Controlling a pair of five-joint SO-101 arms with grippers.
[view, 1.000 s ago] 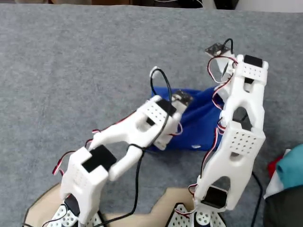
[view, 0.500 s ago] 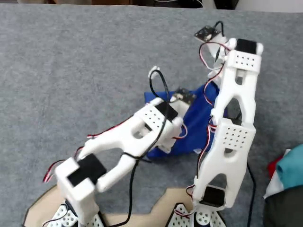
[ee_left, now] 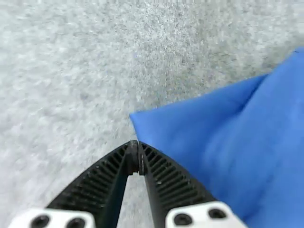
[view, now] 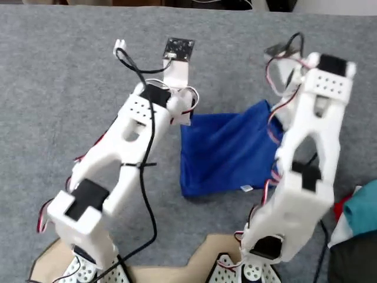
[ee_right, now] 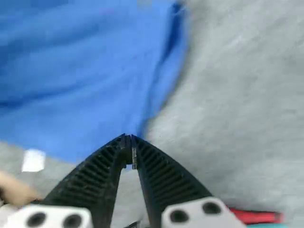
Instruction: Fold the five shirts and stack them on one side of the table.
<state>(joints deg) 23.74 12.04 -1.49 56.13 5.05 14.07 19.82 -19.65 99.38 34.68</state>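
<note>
While the shirt (view: 227, 154) lies as a rough blue rectangle on the grey table (view: 65, 65) between the two arms, both grippers are clenched, with nothing clearly held. At the shirt's far corner the left gripper (ee_left: 134, 161) hangs just beside the cloth, its tips pressed together over bare table. At the shirt's other side the right gripper (ee_right: 128, 153) has its tips together above the hem; whether they touch cloth cannot be told. Teal, red and dark clothes (view: 360, 212) sit heaped at the table's right edge.
</note>
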